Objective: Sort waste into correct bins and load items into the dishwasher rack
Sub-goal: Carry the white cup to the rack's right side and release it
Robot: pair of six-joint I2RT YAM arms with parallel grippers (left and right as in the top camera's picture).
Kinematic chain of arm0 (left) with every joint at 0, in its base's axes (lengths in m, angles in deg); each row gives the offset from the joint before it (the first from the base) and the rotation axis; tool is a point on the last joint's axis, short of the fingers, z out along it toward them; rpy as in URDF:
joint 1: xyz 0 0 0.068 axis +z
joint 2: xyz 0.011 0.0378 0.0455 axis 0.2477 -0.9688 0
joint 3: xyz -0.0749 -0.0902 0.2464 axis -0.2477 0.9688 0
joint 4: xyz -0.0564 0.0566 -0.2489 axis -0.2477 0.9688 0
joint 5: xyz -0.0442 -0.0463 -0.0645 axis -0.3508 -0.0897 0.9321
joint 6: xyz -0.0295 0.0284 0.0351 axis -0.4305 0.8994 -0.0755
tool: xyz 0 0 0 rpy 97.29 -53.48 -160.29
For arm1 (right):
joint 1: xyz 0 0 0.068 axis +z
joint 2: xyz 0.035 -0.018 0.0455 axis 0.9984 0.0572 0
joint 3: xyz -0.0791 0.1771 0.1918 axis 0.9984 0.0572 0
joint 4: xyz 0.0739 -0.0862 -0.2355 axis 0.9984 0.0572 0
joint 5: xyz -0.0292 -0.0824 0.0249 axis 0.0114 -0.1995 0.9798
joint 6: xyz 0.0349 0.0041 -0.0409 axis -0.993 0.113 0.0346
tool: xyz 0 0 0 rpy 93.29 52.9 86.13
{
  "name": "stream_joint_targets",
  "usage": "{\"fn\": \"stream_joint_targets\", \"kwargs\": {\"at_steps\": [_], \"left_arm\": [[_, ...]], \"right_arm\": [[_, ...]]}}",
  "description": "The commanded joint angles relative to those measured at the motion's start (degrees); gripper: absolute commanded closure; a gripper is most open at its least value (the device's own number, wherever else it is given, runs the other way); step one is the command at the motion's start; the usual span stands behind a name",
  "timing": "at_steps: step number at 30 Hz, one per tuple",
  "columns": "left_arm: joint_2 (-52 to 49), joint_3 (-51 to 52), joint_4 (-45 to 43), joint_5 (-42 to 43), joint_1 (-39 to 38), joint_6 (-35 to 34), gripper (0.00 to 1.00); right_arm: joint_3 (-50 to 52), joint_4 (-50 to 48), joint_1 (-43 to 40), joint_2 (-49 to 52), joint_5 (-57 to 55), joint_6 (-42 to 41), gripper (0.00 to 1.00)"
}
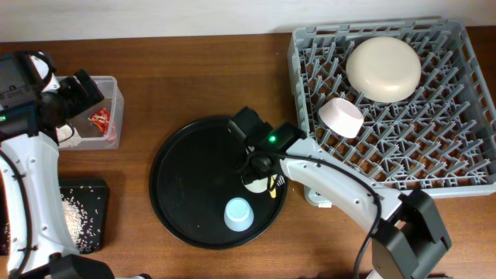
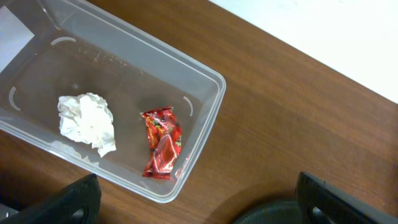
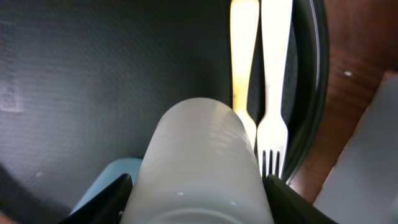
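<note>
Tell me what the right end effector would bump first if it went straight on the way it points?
The white cup: it sits right between the fingers of the right end effector. Behind it is probably the round black tray, though depth is hard to judge.

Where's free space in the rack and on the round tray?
Rack: near-side and right pegs bare, beyond cream bowl and pink bowl. Round tray: left half bare; crowded at right by right gripper, white cup, blue cup, fork.

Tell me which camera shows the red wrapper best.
Left wrist: the red wrapper lies whole inside the clear tub, beside the tissue wad. Overhead shows only a small red speck in the tub. Right wrist shows none.
</note>
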State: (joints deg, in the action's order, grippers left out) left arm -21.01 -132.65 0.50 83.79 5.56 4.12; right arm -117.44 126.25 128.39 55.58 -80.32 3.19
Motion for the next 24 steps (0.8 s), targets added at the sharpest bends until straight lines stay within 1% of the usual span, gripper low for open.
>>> {"fn": "stream_joint_targets", "kwargs": {"at_steps": [1,3,5,6,7,10,11,13,17,19,22,24], "left_arm": [[-0.1,-0.2,-0.1,0.4,0.2,-0.1,0.01],[-0.1,-0.2,-0.1,0.4,0.2,-0.1,0.01],[-0.1,-0.2,-0.1,0.4,0.2,-0.1,0.01],[-0.1,-0.2,-0.1,0.4,0.2,-0.1,0.01],[-0.1,-0.2,-0.1,0.4,0.2,-0.1,0.0],[-0.1,-0.2,-0.1,0.4,0.2,-0.1,0.01],[-0.1,-0.2,-0.1,0.4,0.2,-0.1,0.0],[-0.1,-0.2,-0.1,0.4,0.2,-0.1,0.01],[-0.1,-0.2,-0.1,0.4,0.2,-0.1,0.0],[-0.1,-0.2,-0.1,0.4,0.2,-0.1,0.01],[-0.1,-0.2,-0.1,0.4,0.2,-0.1,0.01],[-0.1,-0.2,-0.1,0.4,0.2,-0.1,0.0]], "right_arm": [[-6.6,4.1,-0.3,-0.7,0.0,1.2,0.44],[-10.9,9.0,-1.6,-0.8,-0.4,1.2,0.44],[-15.5,15.1,-4.4,-1.3,-0.4,2.2,0.54],[-17.7,18.2,-7.7,-2.2,-0.4,2.8,0.56],[-18.3,19.2,-10.7,-3.2,-0.4,3.6,0.56],[-18.3,20.3,-17.7,-5.2,-0.4,5.2,0.55],[-18.3,20.8,-24.1,-5.9,-0.4,6.8,0.55],[-18.3,21.5,-32.0,-5.9,-0.5,8.9,0.55],[-18.3,22.1,-48.1,-5.9,-3.5,10.3,0.55],[-18.3,22.3,-54.7,-5.9,-4.1,11.6,0.55],[-18.2,22.4,-60.3,-5.9,-5.1,11.6,0.55],[-18.0,22.4,-62.6,-5.7,-5.4,11.6,0.55]]}}
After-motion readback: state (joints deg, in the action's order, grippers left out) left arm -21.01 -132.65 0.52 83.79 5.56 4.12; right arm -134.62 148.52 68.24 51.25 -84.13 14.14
